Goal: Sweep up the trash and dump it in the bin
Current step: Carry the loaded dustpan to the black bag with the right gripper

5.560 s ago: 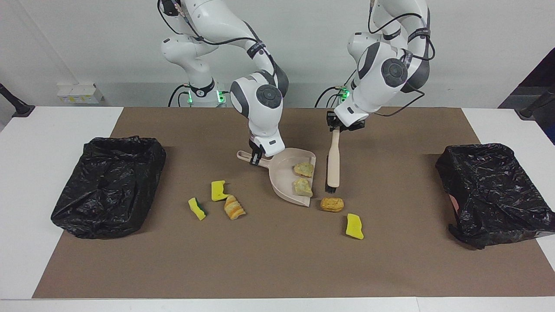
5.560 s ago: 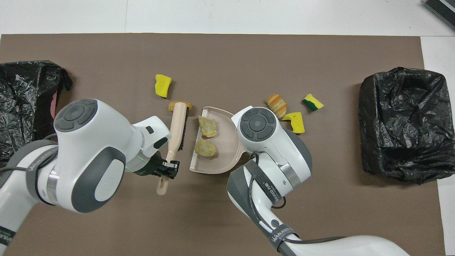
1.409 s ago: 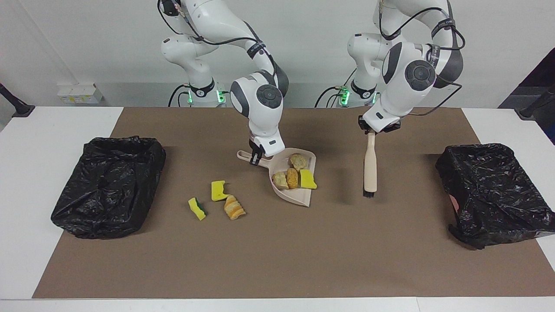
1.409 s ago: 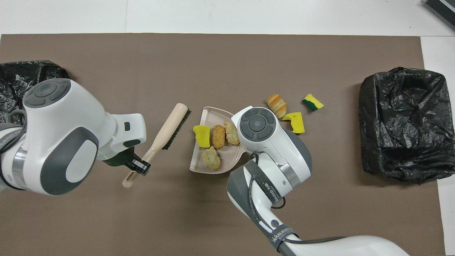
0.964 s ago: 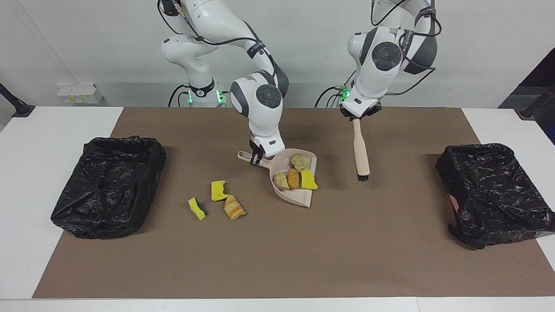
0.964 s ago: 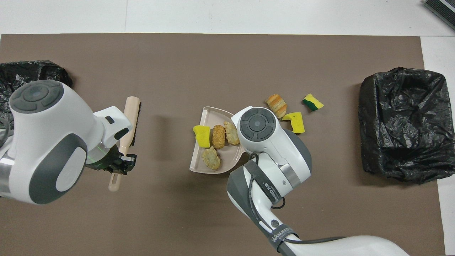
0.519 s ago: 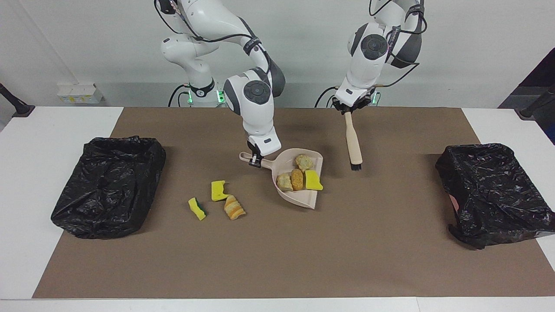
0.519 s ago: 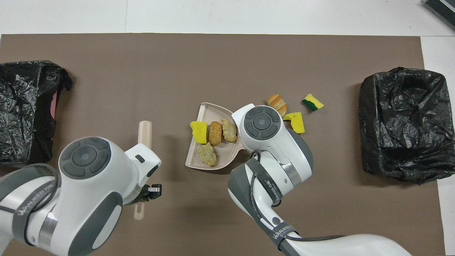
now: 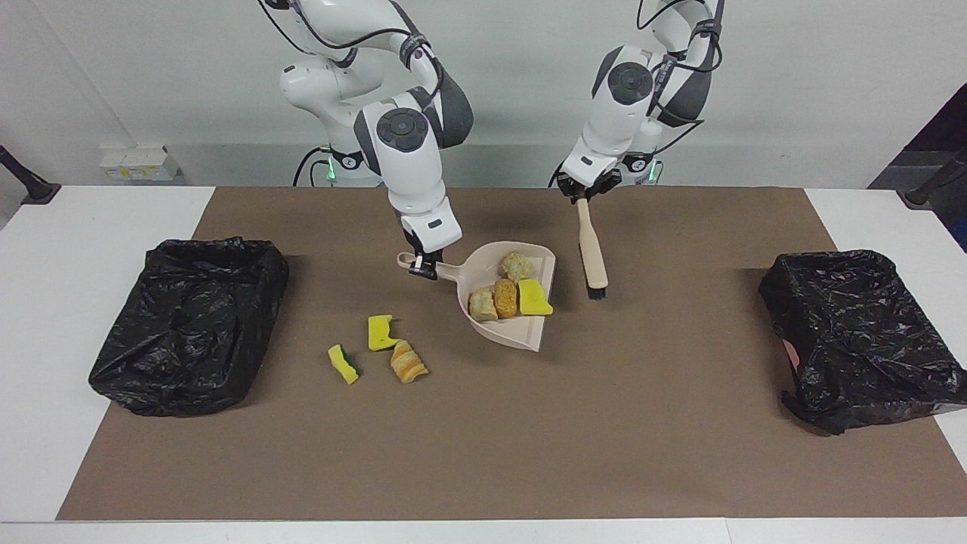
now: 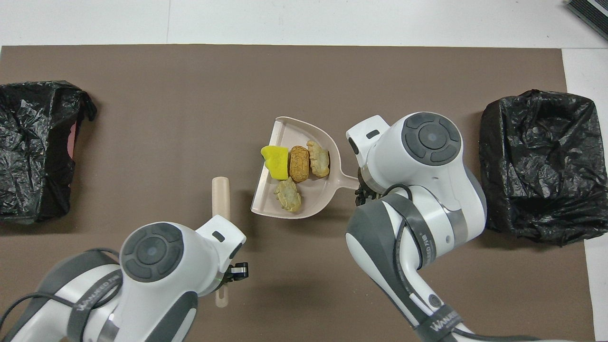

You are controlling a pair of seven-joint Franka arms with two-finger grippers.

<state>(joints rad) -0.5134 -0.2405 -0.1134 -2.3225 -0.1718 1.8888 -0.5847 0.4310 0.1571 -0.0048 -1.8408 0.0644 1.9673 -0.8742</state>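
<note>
The right pincer [image 9: 420, 266] was clamped on the handle of the beige dustpan [image 9: 521, 332], which hung tilted just above the brown mat [image 9: 483, 453] at the middle of the desk [image 9: 45, 302]. Four pieces of trash sat in the pan: a yellow sponge piece [image 9: 534, 298], a brown-orange lump [image 9: 505, 298] and two pale crumbly chunks [image 9: 481, 304]. Three more scraps [image 9: 380, 332] lay on the mat at about eight o'clock from the pan in the facing view, toward the black-bagged bin [image 9: 189, 321] at the right arm's end. The left pincer [image 9: 580, 193] was closed tight on the handle of the brush [image 9: 591, 253], which hung bristles-down beside the pan. A second bagged bin [image 9: 857, 336] sat at the left arm's end.
</note>
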